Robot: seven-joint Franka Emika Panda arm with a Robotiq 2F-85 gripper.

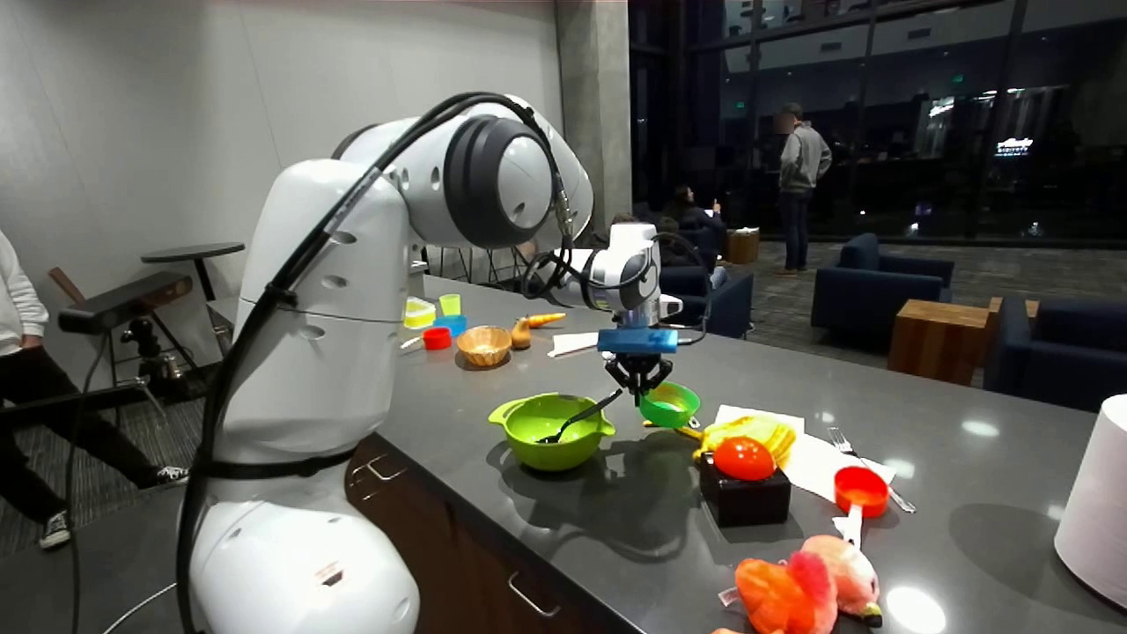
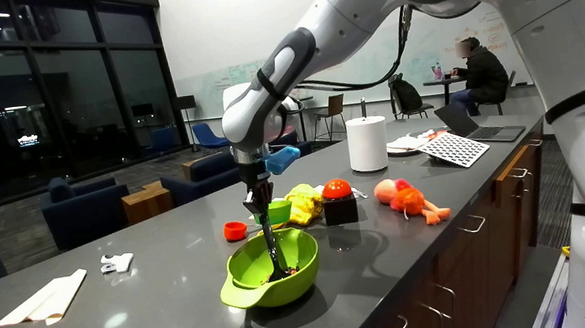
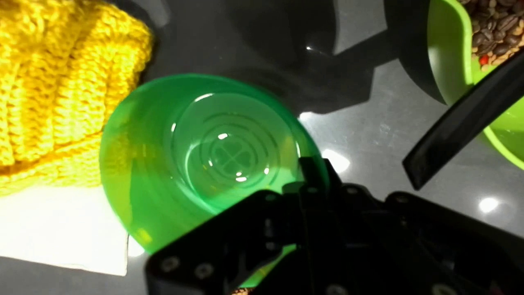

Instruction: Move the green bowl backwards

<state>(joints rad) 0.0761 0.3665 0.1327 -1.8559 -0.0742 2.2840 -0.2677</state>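
Observation:
The small green bowl (image 1: 671, 406) is beyond the lime bowl (image 1: 550, 431), close to the yellow knitted cloth. In an exterior view the green bowl (image 2: 279, 212) is partly hidden behind my gripper (image 2: 260, 204) and the lime bowl (image 2: 278, 290). In the wrist view the green bowl (image 3: 229, 143) fills the middle and looks slightly tilted. My gripper (image 3: 317, 170) is closed on its rim, one finger inside the wall and one outside. The bowl's base is clear of the table.
A black spoon (image 1: 585, 416) stands in the lime bowl beside the gripper. The yellow knitted cloth (image 3: 61, 90), a red button on a black box (image 1: 746, 493), a red cup (image 1: 861, 490) and plush toys (image 1: 806, 586) are nearby. A paper towel roll (image 2: 367, 144) stands farther off.

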